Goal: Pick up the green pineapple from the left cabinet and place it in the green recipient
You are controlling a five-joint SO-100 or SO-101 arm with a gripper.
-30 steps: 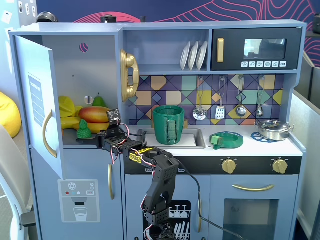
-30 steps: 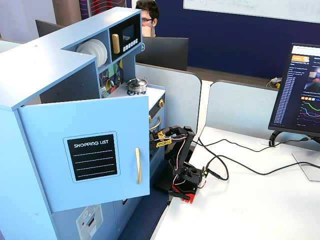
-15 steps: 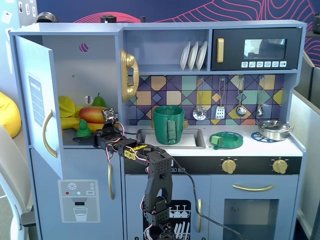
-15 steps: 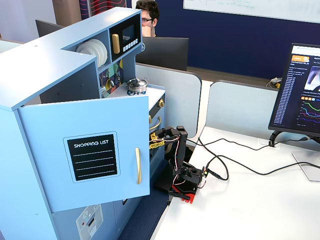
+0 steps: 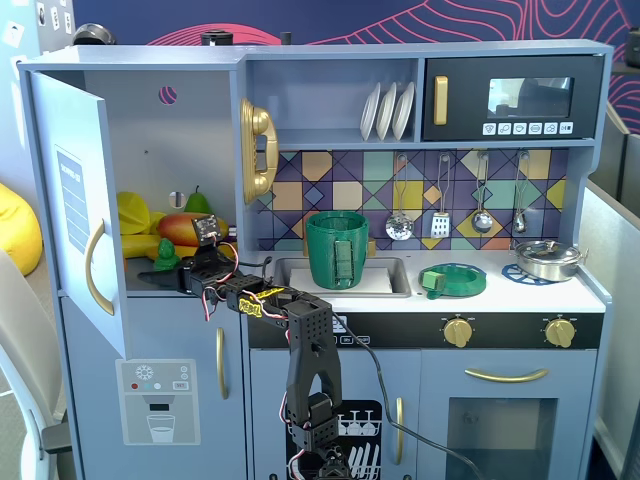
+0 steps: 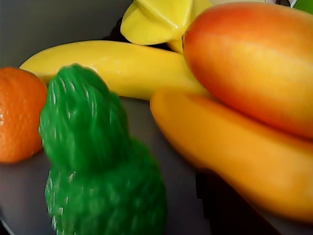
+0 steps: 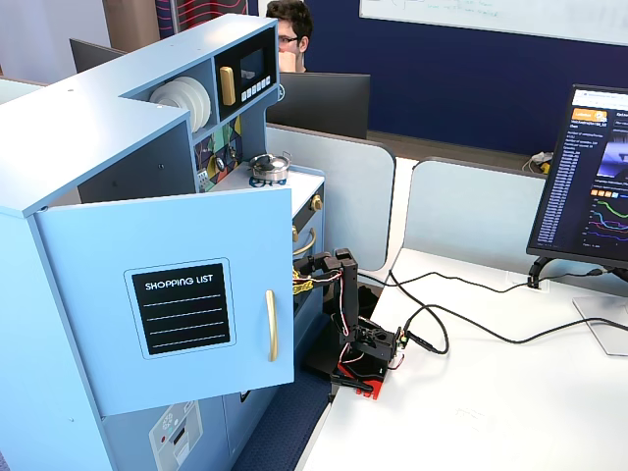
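- Green pineapple (image 6: 98, 166): standing on the floor of the left cabinet (image 5: 190, 130), leaf crown up, close before the wrist camera; in a fixed view a small green shape (image 5: 165, 256) at the front edge of the compartment.
- Around it in the wrist view: orange fruit (image 6: 19, 115) just beside on the left, banana (image 6: 117, 68) behind, mango (image 6: 254, 63) and a second orange-yellow fruit (image 6: 230, 152) on the right.
- Gripper (image 5: 192, 272): reaching into the cabinet mouth, near the pineapple; fingers hidden in the fixed view, barely a dark edge in the wrist view; still wide open. No sign of a hold on the toy.
- Cabinet door (image 7: 182, 294): swung open, nothing left to do there.
- Green recipient (image 5: 337, 248): upright in the sink (image 5: 385, 278), well apart from the cabinet; contents not visible.
- Progress, as a judgement: approach stage only. Still to come: closing on the pineapple, lifting clear of the neighbouring fruit, carrying across to the pot, dropping in.
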